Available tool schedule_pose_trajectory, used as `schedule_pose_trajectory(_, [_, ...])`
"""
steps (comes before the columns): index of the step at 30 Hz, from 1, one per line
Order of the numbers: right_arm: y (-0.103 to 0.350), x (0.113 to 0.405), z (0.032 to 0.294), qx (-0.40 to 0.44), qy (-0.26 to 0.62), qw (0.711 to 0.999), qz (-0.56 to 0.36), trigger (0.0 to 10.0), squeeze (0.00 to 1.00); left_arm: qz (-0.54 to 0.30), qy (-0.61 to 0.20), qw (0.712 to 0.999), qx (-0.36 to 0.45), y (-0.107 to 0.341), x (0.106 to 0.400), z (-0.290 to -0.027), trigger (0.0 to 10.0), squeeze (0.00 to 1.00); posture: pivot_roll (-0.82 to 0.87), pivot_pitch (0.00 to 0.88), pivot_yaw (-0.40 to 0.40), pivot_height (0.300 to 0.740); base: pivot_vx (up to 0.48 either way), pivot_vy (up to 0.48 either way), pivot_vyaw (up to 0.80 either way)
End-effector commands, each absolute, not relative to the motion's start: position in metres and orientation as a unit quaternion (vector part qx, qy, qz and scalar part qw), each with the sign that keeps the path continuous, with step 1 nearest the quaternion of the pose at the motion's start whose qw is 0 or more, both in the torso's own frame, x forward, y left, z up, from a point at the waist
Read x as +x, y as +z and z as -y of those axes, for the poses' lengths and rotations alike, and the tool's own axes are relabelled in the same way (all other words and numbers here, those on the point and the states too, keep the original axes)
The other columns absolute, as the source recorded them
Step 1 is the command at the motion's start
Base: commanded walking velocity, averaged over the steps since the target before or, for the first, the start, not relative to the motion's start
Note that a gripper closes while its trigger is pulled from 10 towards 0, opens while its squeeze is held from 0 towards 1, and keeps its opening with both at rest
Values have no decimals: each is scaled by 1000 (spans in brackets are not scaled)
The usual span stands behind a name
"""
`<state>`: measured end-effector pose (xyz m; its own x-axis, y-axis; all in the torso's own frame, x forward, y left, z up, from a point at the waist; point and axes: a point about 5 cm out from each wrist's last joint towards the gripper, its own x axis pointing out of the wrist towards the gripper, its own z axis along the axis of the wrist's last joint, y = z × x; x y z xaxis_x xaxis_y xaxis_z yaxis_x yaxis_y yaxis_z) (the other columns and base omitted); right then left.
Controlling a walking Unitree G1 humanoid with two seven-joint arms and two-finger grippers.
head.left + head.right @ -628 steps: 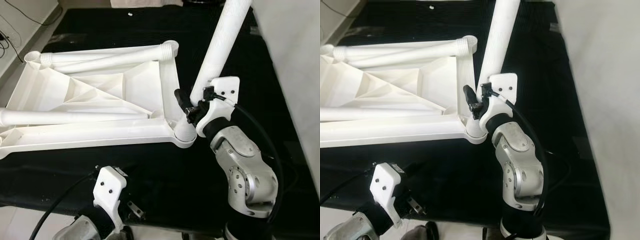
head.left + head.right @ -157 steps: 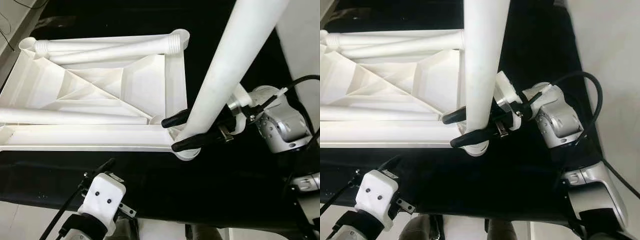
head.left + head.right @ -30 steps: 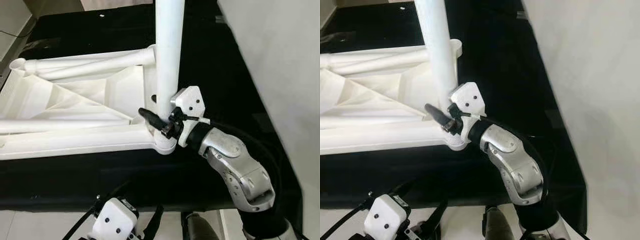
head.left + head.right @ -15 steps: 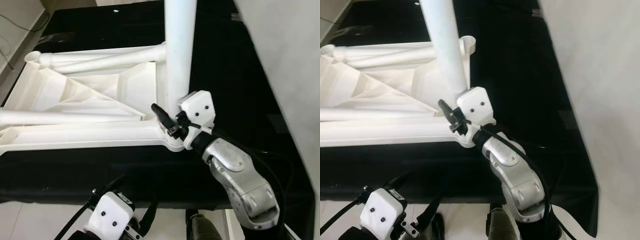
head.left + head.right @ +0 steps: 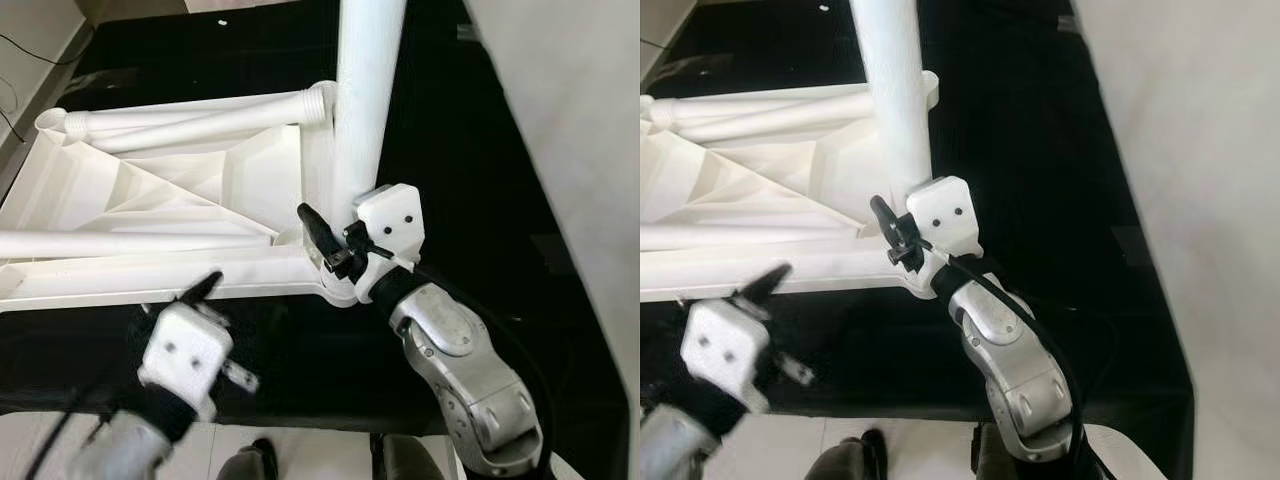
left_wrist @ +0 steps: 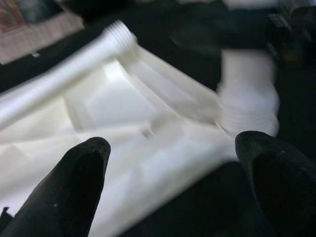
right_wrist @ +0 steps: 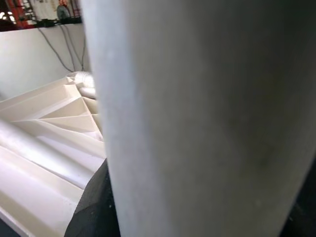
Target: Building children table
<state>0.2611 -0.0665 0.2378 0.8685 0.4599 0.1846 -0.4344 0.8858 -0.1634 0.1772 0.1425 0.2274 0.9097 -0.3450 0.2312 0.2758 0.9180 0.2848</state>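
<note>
White tabletop [image 5: 170,200] lies upside down on a black-draped surface [image 5: 450,150], pale wall at right. Right gripper [image 5: 335,240] clamps the upright leg [image 5: 362,100] at the near right corner socket. Left gripper [image 6: 173,182] hovers spread, empty (blurred), near the tabletop's near edge.

My black cloth [image 5: 470,180] on the work table

The white table top [image 5: 180,215] lies upside down on it, by my right gripper [image 5: 335,245].

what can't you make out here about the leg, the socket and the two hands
- Upright leg: its top is cut off by the eye views' upper edge.
- Corner socket: the joint is hidden behind the right hand.
- Left hand: motion-blurred in the eye views.
- Right wrist view: the leg blocks that hand's fingers.
</note>
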Motion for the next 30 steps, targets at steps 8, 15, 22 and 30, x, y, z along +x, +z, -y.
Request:
schedule_pose_trajectory(8, [198,272,75,-66,169,983,17,10000,0,221,-199,949,109,280,210,-155,10000,0,63,298,74,740,0,0,0])
schedule_pose_trajectory(15, [201,272,65,-61,182,981,33,10000,0,276,-373,886,16,329,218,-136,10000,0,54,280,83,740,0,0,0])
schedule_pose_trajectory(22, [204,272,60,-58,189,979,41,10000,0,260,-462,848,-1,337,217,-130,10000,0,47,263,102,740,0,0,0])
schedule_pose_trajectory(30, [209,272,51,-51,207,975,63,10000,0,247,-451,857,28,357,247,-134,10000,0,53,247,105,740,0,0,0])
